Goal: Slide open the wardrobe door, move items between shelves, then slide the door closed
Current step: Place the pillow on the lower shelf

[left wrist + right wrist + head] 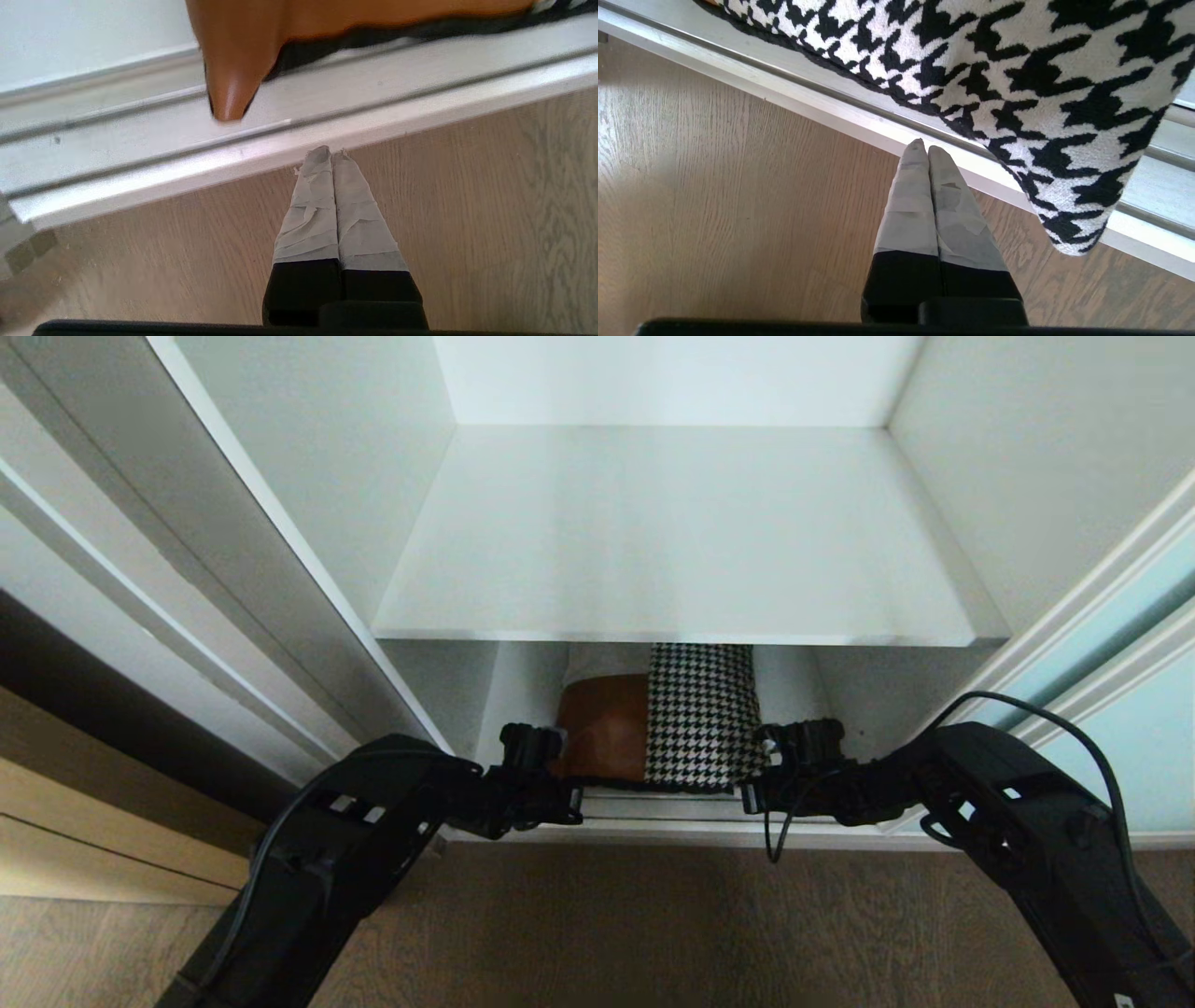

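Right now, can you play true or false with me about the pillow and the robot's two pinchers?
1. The cushion lies on the low level, under the white shelf. True.
2. The white shelf above it is full of clothes. False: nothing shows on it.
3. The left gripper is shut with nothing in it. True.
4. The right gripper is squeezing the checked cloth. False: it is shut beside the cushion's checked corner, holding nothing.
5. The cushion is brown leather on one part and black-and-white check on the other. True.
6. The cushion's corners stay well inside the wardrobe. False: both wrist views show them poking out over the metal door track.
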